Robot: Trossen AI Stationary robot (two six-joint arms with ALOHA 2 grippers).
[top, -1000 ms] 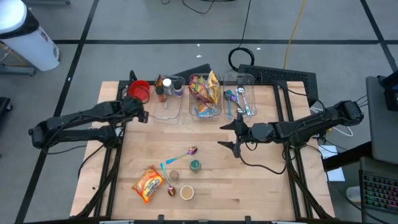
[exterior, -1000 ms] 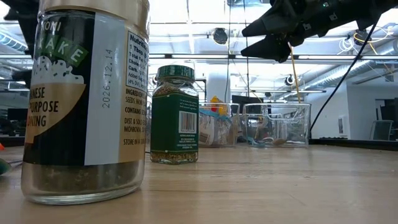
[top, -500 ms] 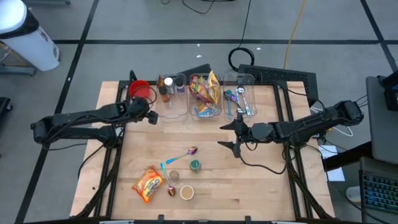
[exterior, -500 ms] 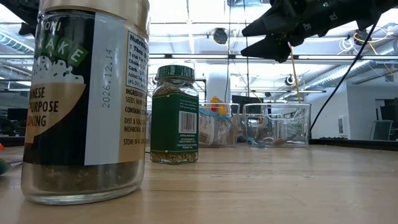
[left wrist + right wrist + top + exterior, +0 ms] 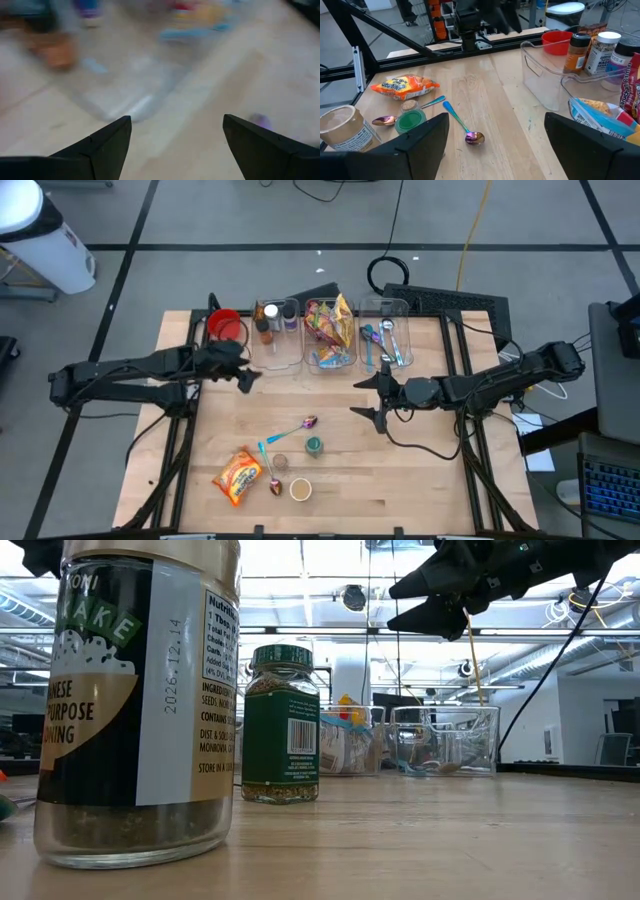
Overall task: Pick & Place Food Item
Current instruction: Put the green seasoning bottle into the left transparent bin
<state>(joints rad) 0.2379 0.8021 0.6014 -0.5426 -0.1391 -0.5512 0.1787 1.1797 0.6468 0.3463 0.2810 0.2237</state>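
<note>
High view: wooden table (image 5: 420, 480), then the clear spice bin (image 5: 272, 340) as landmark. The left gripper (image 5: 243, 376) hovers just in front of it, fingers spread wide, empty. The right gripper (image 5: 366, 397), well right of the bin, is also spread and empty. The orange-and-yellow snack bag (image 5: 238, 475), crinkled, lies flat far forward of the bin.
</note>
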